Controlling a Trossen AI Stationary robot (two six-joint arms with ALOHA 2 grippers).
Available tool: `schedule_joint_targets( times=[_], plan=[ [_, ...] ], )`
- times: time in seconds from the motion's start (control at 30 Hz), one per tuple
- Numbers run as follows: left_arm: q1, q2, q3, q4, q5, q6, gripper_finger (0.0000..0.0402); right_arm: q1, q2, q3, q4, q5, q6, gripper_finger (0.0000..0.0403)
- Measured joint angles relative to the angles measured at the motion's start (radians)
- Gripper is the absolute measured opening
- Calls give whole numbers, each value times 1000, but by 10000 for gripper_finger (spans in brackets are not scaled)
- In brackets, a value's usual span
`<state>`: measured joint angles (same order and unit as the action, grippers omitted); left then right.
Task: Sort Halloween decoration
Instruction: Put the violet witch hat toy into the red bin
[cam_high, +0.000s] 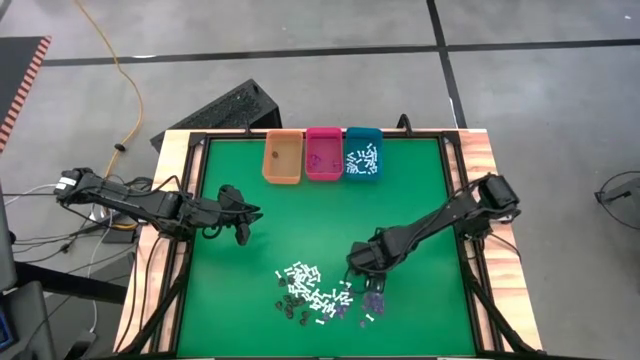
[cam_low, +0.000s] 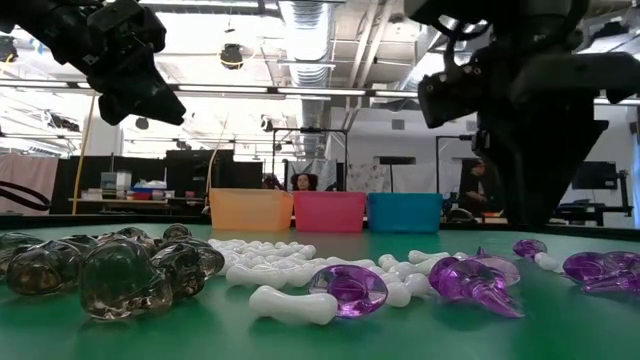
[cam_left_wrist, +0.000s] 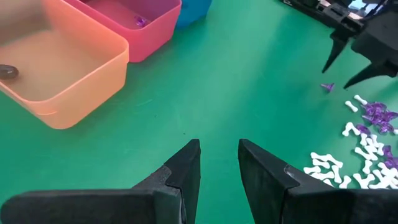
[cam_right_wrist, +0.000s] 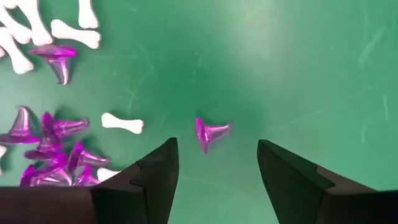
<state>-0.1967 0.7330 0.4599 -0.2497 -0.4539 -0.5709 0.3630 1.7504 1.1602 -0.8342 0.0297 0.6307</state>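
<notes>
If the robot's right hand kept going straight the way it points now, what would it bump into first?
Most likely the lone purple witch hat lying on the green table. The right hand is open with the hat just ahead between its fingers, apart from the pile; how far off is hard to judge.

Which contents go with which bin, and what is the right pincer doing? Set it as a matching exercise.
Column 1:
1. orange bin
2. pink bin
3. teal bin
4. right pincer

Column 2:
A. holds white bones
B. open above a lone purple hat
C. holds one dark piece
D. holds purple bits

Pairs: 1-C, 2-D, 3-A, 4-B
</notes>
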Motion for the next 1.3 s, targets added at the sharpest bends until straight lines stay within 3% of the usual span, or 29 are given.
schedule_joint_targets(
  times=[0.47,0.57,0.8,0.93,1.3],
  plan=[
    [0,0,0,0,-34,-17,99,12,-22,-158,192,85,42,236],
    [0,0,0,0,-52,-19,99,12,-22,-159,189,98,31,204],
    [0,0,0,0,-67,-21,99,15,-21,-161,193,112,15,73],
    [0,0,0,1,-67,-21,99,13,-24,-160,198,112,-1,18],
    [0,0,0,1,-66,-21,99,-93,-170,-163,259,217,-70,17]
  ],
)
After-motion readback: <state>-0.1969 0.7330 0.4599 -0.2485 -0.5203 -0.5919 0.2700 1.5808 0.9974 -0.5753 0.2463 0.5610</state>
